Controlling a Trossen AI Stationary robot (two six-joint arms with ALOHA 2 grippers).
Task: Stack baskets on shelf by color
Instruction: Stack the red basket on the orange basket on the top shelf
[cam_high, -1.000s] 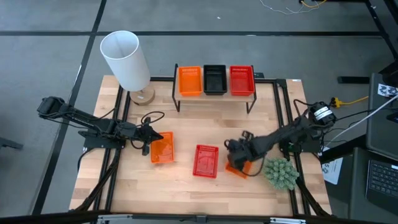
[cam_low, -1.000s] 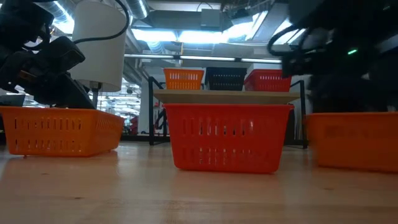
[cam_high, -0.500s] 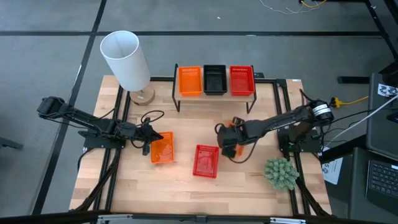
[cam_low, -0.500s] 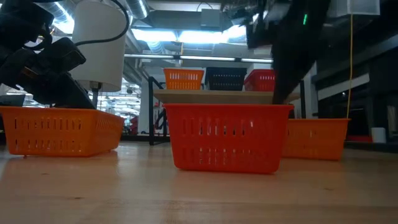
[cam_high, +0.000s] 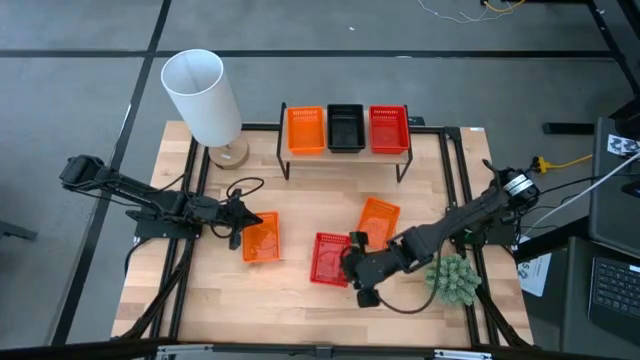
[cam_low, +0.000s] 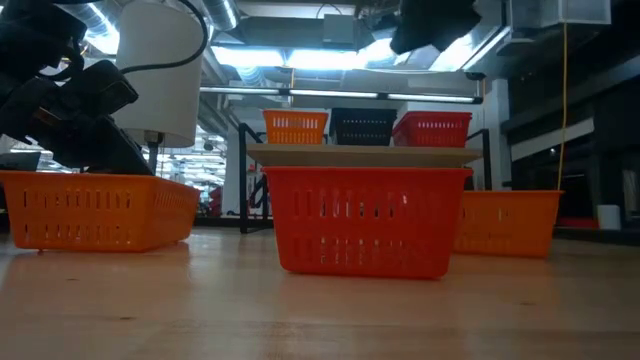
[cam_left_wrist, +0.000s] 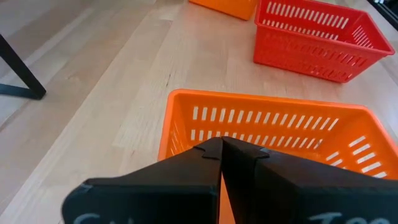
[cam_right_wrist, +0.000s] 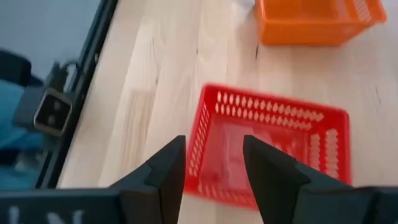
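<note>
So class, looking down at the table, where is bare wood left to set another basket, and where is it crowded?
Free: the front strip near the camera, and the stretch between the shelf and the loose baskets. Crowded: the middle, where the red basket, right gripper and an orange basket bunch together.

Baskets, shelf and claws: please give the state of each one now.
Shelf: holds three stacks, orange, black, red.
Left orange basket: on table, left claw shut at its rim.
Red basket: upright on table, right claw open above its edge.
Right orange basket: on table, free.
</note>
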